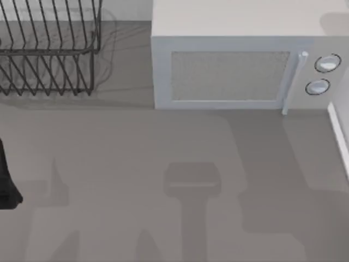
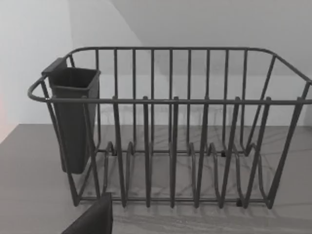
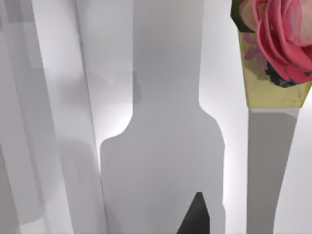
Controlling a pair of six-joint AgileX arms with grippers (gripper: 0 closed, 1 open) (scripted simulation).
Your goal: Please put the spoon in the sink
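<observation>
Hanging at the left edge: the dark left arm sat low over the grey table, near its left side, seen from the top view.
Left gripper: a dark part of the left gripper showed at the edge of the left wrist view, aimed at the rack; whether it was released or clenched could not be told.
Right gripper: a dark wedge of the right gripper pointed toward pale white panels; its grip could not be told either.
Spoon: its place, its heading and its long axis could not be told.
Rack: the dark wire dish rack stood upright at the table's far left corner, its ribs running side by side.
Cup: a dark rectangular utensil cup hung on one end wall of the rack.
Microwave: the white box-shaped microwave stood at the back, just right of the rack, door shut, two round knobs at its right end.
Flower pot: pink roses in a yellowish pot lay beyond the right gripper.
</observation>
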